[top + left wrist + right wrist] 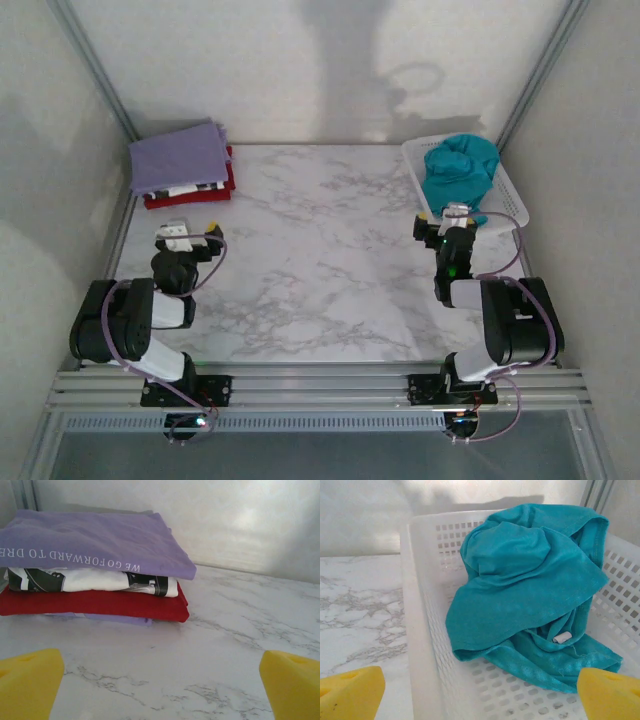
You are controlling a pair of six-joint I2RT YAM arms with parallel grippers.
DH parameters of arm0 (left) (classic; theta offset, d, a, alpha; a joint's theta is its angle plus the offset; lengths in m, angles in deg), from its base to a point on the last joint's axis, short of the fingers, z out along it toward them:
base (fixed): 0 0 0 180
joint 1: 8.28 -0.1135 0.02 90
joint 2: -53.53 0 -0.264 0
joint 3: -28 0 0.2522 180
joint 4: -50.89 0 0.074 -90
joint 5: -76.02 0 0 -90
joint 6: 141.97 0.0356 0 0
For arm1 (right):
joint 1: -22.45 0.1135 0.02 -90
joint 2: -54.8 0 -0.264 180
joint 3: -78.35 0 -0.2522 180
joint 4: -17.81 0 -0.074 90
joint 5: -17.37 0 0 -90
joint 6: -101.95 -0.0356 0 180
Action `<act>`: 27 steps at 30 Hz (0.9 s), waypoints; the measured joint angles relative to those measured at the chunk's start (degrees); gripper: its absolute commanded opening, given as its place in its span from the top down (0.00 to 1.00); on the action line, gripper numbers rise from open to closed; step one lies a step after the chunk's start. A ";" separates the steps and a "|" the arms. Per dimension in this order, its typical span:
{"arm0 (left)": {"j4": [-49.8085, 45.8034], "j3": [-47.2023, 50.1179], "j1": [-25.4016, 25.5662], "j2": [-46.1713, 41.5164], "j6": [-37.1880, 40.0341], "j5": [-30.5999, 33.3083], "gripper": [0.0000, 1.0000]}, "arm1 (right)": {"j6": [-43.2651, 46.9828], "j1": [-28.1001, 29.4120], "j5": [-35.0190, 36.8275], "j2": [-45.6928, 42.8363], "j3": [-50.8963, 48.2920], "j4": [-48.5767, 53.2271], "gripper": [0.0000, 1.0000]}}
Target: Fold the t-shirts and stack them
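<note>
Right gripper (480, 696) gapes open just short of the basket (417, 630), crumpled teal shirt (520, 595) dead ahead, likely lining up a grab; left gripper (160, 690) open, idle, stack (95, 580) ahead, apart.

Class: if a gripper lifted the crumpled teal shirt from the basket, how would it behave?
The teal shirt lies in soft folds, so it would probably droop. Thin cloth: likely light. It might drag on the basket wall.
</note>
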 measured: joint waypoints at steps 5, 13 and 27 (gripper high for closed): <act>0.00 0.02 0.00 0.00 0.02 0.00 0.00 | 0.00 0.00 0.00 0.00 0.00 0.00 0.01; 0.00 0.02 0.00 0.00 0.02 0.00 0.01 | 0.00 0.00 0.00 0.00 0.00 0.00 0.01; -1.07 0.02 0.00 0.00 -0.02 1.11 0.00 | 0.00 -0.26 -1.68 -2.97 2.62 9.40 0.01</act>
